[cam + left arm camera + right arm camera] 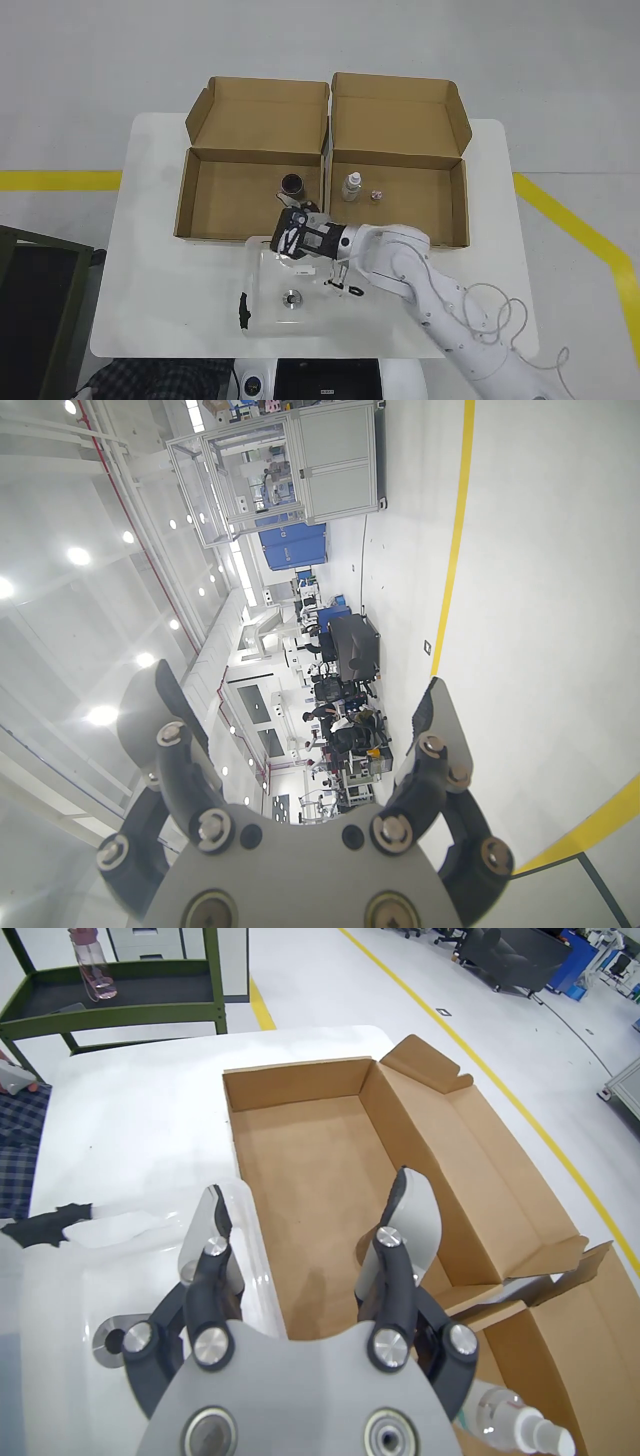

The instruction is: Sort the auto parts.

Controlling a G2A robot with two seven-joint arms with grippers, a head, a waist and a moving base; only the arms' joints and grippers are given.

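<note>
Auto parts [291,298] are spread over a clear plastic tray [315,318] and two open cardboard boxes on the white table [150,250]. In the tray lie a metal ring [107,1335] and, near the tray's outer corner, a ragged black part [45,1225], well apart from each other. A dark cylindrical part [291,184] stands in the left cardboard box [230,195], close to the wall it shares with the right cardboard box [430,200]. Just beyond that wall are a small spray bottle [351,184] and a tiny part [377,194] (too small to name).

The right gripper [310,1188] hangs over the line where the tray meets the near wall of the left box. Its fingers are spread wide with nothing between them, one above the tray's rim and the other above the box floor.

The left gripper [300,677] is turned away from the table toward the hall, its fingers likewise wide apart and holding nothing.
</note>
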